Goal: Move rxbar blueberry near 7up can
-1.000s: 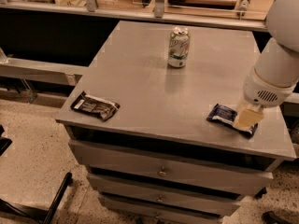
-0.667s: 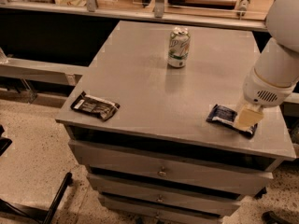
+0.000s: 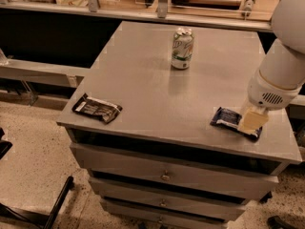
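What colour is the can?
The can is green and white, camera view; hand over blue bar.

The 7up can (image 3: 182, 48) stands on the desk (image 3: 143, 89), toward the back and a bit right of the middle; the rxbar blueberry (image 3: 228, 118) lies flat near the front right corner, well apart from the can; the tool (image 3: 253, 120) is at the right end of that bar, under the arm (image 3: 281, 75) that comes in from the right; another snack bar (image 3: 96, 109) lies near the front left corner; three drawers (image 3: 164, 175) sit one below another under the desk top.
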`<state>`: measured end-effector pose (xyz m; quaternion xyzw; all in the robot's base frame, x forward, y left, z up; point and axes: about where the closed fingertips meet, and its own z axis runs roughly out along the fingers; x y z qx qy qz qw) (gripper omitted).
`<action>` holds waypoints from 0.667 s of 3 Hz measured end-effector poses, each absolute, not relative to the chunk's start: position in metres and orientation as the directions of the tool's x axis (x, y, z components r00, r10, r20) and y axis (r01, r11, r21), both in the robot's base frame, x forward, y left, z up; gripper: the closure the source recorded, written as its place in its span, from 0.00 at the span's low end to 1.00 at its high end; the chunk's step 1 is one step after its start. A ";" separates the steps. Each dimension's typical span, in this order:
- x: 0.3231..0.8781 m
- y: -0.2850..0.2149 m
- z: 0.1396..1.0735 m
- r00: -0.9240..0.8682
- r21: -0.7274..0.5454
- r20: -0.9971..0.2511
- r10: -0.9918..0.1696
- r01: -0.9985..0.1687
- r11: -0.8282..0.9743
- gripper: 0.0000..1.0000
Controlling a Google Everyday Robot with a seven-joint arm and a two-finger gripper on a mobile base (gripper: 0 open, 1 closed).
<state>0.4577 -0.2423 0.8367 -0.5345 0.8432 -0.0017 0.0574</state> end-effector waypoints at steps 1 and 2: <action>0.458 -0.242 0.836 -0.423 -0.064 -0.094 -0.901 -0.901 0.429 0.82; 0.458 -0.242 0.835 -0.425 -0.064 -0.092 -0.900 -0.900 0.431 0.59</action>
